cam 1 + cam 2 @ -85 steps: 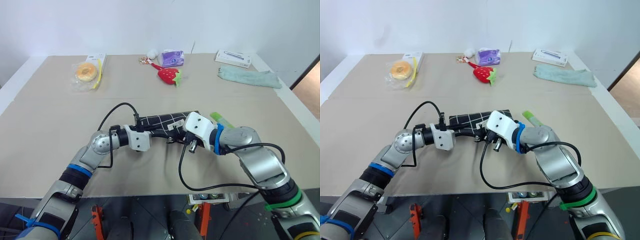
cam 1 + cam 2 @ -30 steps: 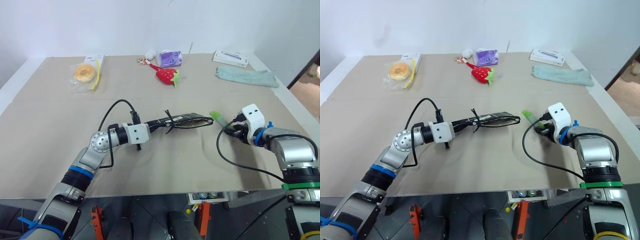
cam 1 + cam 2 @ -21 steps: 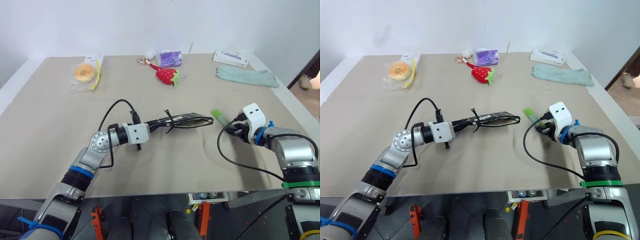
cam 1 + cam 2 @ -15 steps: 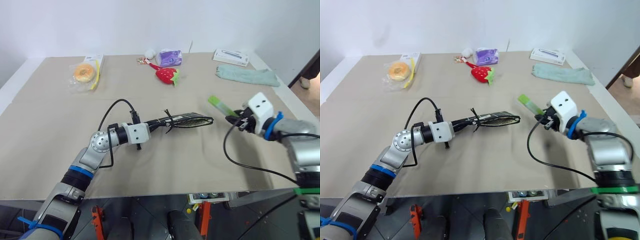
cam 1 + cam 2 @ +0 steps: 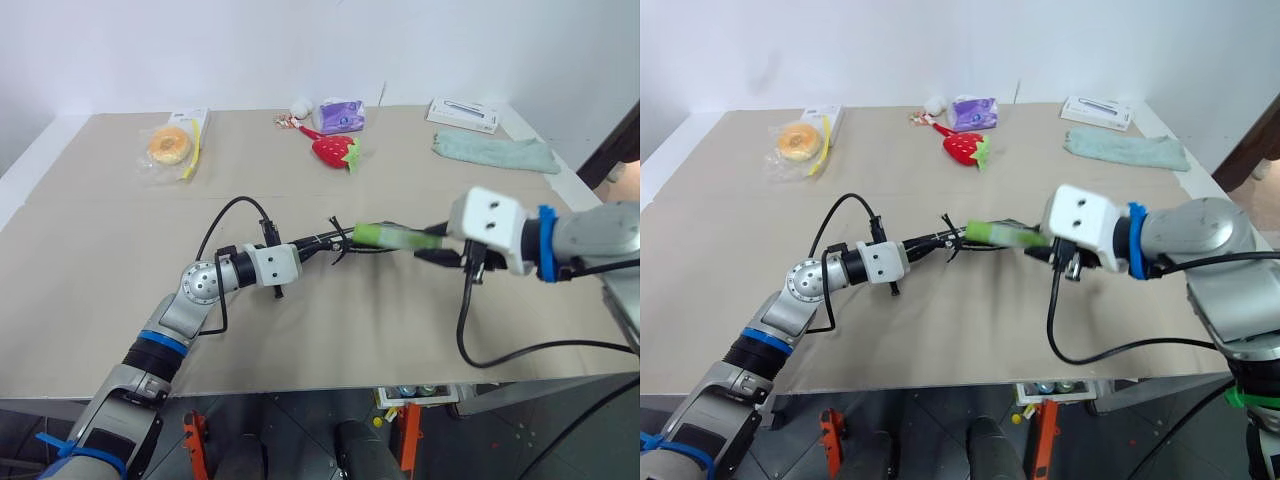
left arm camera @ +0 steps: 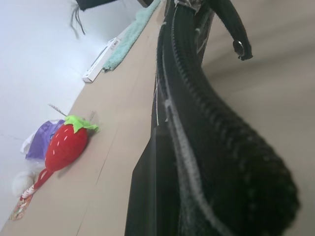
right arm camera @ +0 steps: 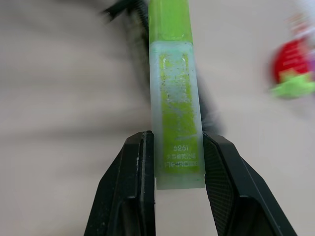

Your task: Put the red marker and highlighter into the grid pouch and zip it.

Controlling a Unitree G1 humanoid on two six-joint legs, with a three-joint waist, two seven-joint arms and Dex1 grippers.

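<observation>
Near the middle of the tabletop (image 5: 90,260), we pinch the grid pouch (image 5: 318,243) with our closed left end effector (image 5: 300,252). Our right end effector (image 7: 173,184) grips the highlighter (image 5: 395,237), its tip over the pouch's far end.

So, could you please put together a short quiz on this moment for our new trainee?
1. True or false: the right gripper is shut on the highlighter.
2. What does the left gripper hold? A) the strawberry toy B) the grid pouch C) the green cloth
3. Fill in: the highlighter's free end points toward the ____.

Key: 1 true; 2 B; 3 grid pouch.
</observation>
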